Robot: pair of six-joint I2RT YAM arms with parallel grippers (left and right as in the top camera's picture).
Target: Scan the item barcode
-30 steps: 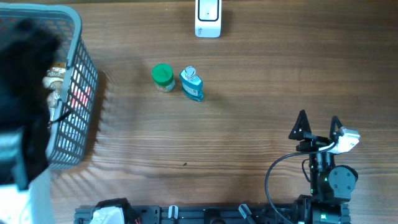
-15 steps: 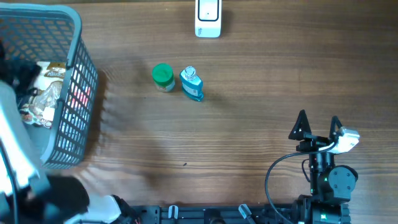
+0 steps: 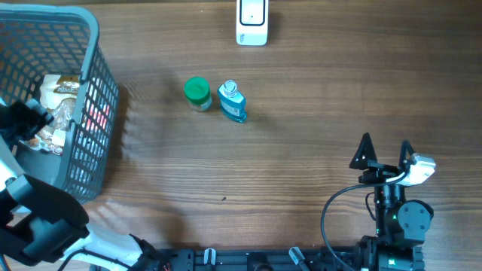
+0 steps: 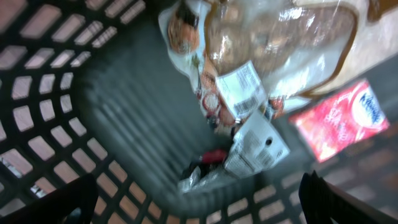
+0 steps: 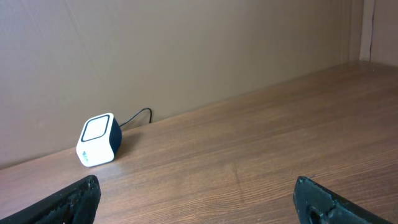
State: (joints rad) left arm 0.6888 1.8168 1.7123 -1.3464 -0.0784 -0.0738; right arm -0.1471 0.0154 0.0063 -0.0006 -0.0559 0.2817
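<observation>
A clear snack bag (image 4: 280, 43) with a white barcode label (image 4: 242, 90) lies inside the grey mesh basket (image 3: 98, 135), next to a red packet (image 4: 345, 118). Seen from overhead, the bag (image 3: 59, 89) lies against the basket's right wall. My left gripper (image 4: 199, 202) hangs open over the basket floor, just short of the bag, with nothing between its fingers; overhead it (image 3: 26, 119) is at the basket's left side. The white scanner (image 3: 251, 21) stands at the table's far edge and shows in the right wrist view (image 5: 98, 140). My right gripper (image 3: 385, 143) rests open and empty at the front right.
A green-lidded jar (image 3: 197, 93) and a blue bottle (image 3: 232, 102) stand side by side mid-table, between basket and scanner. The basket wall (image 4: 43, 106) closes round my left gripper. A brown wall (image 5: 186, 50) rises behind the scanner.
My left arm has swung toward the table's front-left, uncovering the basket's contents. The right arm, jar, bottle and scanner have not moved.
</observation>
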